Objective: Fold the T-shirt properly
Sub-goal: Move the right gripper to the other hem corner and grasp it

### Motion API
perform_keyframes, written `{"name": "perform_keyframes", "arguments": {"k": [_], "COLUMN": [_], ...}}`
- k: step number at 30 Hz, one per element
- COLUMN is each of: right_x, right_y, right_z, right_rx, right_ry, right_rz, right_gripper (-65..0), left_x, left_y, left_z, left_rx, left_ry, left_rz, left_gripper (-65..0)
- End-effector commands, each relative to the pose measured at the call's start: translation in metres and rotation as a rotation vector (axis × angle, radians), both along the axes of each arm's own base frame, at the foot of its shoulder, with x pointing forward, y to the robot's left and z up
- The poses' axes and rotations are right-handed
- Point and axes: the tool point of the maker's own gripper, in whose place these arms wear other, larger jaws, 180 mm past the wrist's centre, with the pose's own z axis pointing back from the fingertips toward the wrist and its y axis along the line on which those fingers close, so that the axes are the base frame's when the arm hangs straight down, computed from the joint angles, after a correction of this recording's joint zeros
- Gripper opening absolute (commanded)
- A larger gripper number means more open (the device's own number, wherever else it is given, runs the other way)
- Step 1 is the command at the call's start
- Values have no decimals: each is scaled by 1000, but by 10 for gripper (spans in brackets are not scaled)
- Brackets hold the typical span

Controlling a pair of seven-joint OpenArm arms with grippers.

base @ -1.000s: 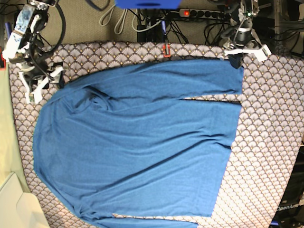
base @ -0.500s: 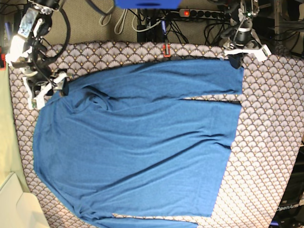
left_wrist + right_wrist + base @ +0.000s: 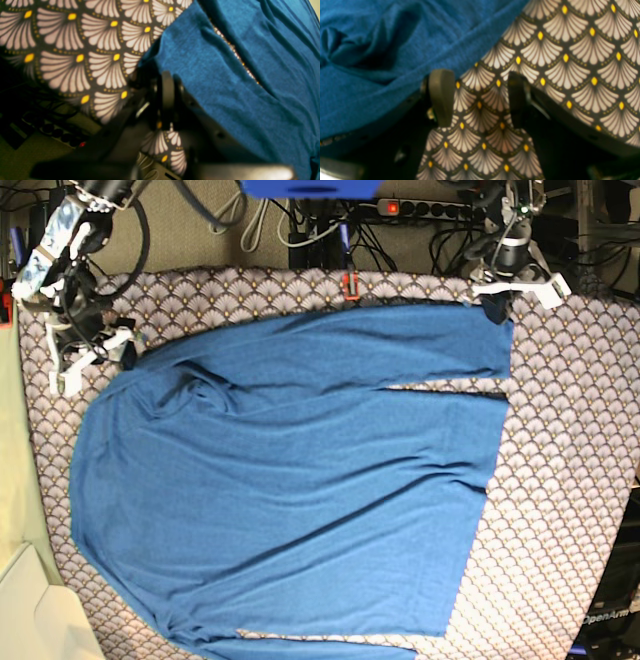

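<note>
While cables (image 3: 455, 225) crowd the floor, the T-shirt (image 3: 300, 480) covers the scalloped cloth (image 3: 560, 510) — left fingers (image 3: 168, 100) clamped on its corner, right fingers (image 3: 441, 96) spread.

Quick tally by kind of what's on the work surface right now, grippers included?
T-shirt: 1, blue, spread flat
Patterned table cloth: 1, beneath it
Grippers: 2, left gripper shut on the T-shirt's corner, right gripper open beside the shirt's edge
Red clip at the cloth's far edge: 1
Total: 5
</note>
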Motion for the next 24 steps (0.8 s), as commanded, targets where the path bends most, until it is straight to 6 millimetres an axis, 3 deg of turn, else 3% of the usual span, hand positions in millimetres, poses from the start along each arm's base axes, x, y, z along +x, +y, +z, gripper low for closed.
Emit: {"name": "perform_keyframes", "arguments": {"k": [1,10,21,24], "right_x": [12,11,26,27], "right_y": [-2,3,27,27], "right_z": [13,12,14,15], "right_rx": [-5,2,38,38], "right_ry": [-56,-55,-79,-82], "right_rz": [9,13,52,52], "right_gripper": [-305,-305,-308,-341], "left_x": [-1,1,2,2], "left_y": [2,0,0,0], "left_z": [3,4,4,4], "left_rx": [9,7,6,6], "left_ry": [-5,-8,-9,-9], "left_rz": [-2,-6,-7,-7], "left_gripper": [-647,-647,-647,-647]}}
